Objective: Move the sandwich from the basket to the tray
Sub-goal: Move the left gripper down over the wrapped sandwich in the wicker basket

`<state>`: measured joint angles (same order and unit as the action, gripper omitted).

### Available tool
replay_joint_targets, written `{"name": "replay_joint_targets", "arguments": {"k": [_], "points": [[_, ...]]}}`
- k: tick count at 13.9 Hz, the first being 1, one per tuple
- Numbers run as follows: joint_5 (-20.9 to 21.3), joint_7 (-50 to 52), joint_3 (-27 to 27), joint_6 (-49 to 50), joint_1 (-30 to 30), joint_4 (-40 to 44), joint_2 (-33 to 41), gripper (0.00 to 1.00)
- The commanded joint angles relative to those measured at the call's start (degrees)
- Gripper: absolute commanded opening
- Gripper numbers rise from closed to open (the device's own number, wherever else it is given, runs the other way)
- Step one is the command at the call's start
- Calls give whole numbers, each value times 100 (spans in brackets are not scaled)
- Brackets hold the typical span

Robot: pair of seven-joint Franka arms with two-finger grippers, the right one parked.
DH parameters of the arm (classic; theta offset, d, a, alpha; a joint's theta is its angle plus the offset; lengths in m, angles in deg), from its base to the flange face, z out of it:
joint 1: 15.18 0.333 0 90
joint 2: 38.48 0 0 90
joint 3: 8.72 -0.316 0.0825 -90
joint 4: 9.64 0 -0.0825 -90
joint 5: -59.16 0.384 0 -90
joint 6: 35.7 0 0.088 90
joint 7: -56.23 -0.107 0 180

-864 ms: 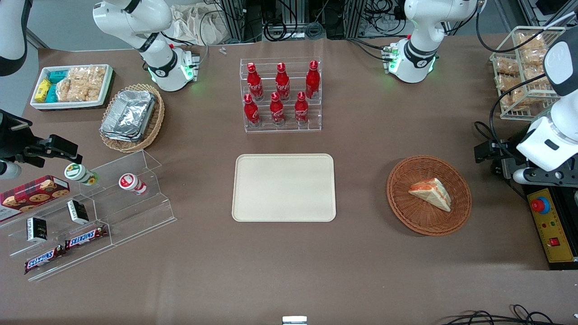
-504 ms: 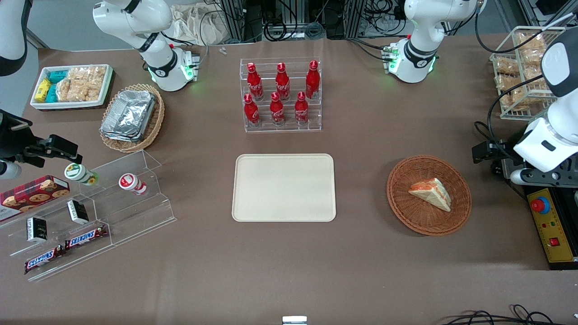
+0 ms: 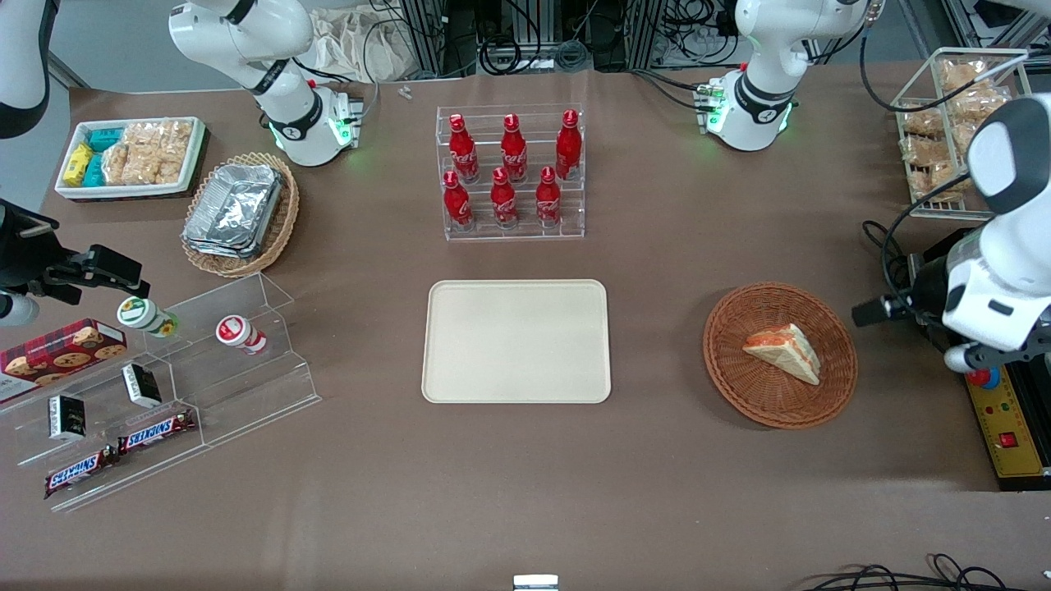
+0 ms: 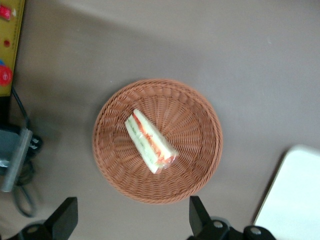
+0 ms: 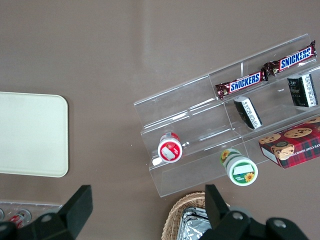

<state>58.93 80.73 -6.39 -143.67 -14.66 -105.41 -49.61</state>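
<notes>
The sandwich [image 3: 784, 351], a pale wedge with red-orange and green filling, lies in the round reddish-brown wicker basket [image 3: 743, 386]. The cream tray [image 3: 516, 341] sits flat beside the basket, toward the parked arm's end, with nothing on it. My left gripper [image 3: 875, 311] hovers just outside the basket's rim, toward the working arm's end of the table. In the left wrist view the sandwich [image 4: 149, 141] and basket [image 4: 192, 110] show whole from above. There the gripper [image 4: 132, 204] is open, its fingers wide apart with nothing between them, and a corner of the tray [image 4: 295, 195] shows.
A clear rack of red bottles [image 3: 511, 171] stands farther from the front camera than the tray. A wire rack of snack bags [image 3: 944, 131] and a yellow control box [image 3: 1006, 423] flank the working arm. A tan basket of foil containers [image 3: 238, 213] and a clear stepped shelf [image 3: 164, 386] lie toward the parked arm's end.
The left arm has swung closer to the front camera and slightly toward the basket, bringing the gripper up to the basket's rim. Sandwich, basket and tray have not moved.
</notes>
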Motion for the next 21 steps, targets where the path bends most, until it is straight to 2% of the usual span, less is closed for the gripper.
{"name": "replay_joint_targets", "arguments": {"k": [1, 2, 4, 6, 8, 21], "points": [[13, 1683, 12, -1047, -34, -932, 58, 100], [92, 2194, 12, -1146, -34, -1074, 15, 100], [180, 2488, 21, -1366, -95, -1277, -161, 100], [198, 3381, 30, -1393, -131, -1269, -389, 100], [452, 3780, 30, -1402, -218, -1269, -618, 100], [453, 3940, 39, -1779, -219, -1540, -1049, 100]]}}
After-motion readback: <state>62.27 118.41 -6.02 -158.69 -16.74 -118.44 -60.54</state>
